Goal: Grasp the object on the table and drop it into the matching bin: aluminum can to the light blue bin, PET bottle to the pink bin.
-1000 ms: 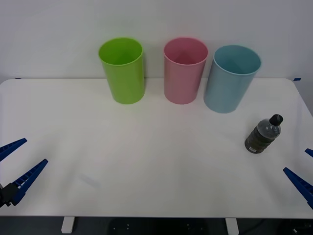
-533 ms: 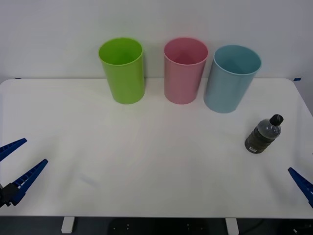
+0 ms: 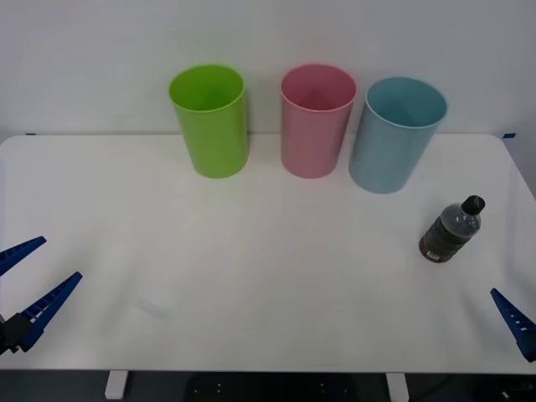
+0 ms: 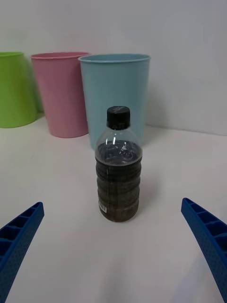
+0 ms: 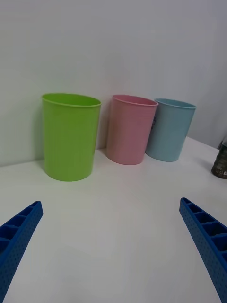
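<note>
Right claw (image 4: pixel 113 246) gapes at the near right edge of the white tabletop (image 3: pixel 268 251); left claw (image 3: pixel 21 280) open, parked near left. Small dark plastic bottle (image 4: pixel 117 170) stands upright just beyond; a finger nudge could topple it. Tall pink plastic bin (image 3: pixel 316 121) far centre.

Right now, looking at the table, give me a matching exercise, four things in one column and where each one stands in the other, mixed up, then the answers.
Things:
1. PET bottle
2. pink bin
3. light blue bin
4. lime green bin

Places on the table:
A. middle of the row of three at the far edge
B. standing upright, nearer than the bins, on the robot's right side
C. end of the row on the robot's left
D. end of the row on the robot's right

Pairs: 1-B, 2-A, 3-D, 4-C
</note>
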Tool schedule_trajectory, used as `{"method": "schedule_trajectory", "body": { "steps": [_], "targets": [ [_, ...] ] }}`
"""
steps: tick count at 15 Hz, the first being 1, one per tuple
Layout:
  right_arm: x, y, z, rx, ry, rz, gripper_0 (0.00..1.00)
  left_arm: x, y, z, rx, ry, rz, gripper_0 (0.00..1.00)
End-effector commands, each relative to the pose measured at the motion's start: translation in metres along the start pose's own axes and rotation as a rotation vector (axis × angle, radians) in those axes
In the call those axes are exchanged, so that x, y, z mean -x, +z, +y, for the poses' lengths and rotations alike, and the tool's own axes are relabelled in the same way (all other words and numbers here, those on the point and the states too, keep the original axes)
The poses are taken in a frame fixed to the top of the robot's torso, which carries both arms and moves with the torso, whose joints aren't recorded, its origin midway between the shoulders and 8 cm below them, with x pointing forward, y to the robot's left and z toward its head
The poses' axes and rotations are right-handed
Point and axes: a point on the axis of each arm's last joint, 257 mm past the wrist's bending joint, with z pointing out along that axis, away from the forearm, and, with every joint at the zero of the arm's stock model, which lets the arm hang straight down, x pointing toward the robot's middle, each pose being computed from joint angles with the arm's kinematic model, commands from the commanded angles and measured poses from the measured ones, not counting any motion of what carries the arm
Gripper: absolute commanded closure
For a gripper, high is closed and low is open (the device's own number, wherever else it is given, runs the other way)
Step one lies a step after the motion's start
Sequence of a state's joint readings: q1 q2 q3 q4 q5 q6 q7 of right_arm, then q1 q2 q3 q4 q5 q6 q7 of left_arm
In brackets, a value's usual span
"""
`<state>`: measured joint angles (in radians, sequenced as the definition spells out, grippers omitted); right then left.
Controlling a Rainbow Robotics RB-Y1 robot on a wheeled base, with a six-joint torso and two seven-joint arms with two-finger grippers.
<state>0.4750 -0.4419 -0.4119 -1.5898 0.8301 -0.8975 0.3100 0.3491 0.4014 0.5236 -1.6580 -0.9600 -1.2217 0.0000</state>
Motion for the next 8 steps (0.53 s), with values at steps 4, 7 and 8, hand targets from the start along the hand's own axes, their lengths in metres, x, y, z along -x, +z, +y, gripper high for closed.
{"method": "schedule_trajectory", "body": {
  "steps": [4,7,8],
  "targets": [
    [-0.017,0.030,-0.005,0.008,0.018,-0.004,0.00,0.000,0.000,0.000,0.000,0.000,0.000,0.00],
    [-0.028,0.048,-0.009,0.010,0.016,0.004,0.00,0.000,0.000,0.000,0.000,0.000,0.000,0.00],
    [-0.030,0.054,-0.011,0.010,0.017,0.003,0.00,0.000,0.000,0.000,0.000,0.000,0.000,0.00]
  ]
}}
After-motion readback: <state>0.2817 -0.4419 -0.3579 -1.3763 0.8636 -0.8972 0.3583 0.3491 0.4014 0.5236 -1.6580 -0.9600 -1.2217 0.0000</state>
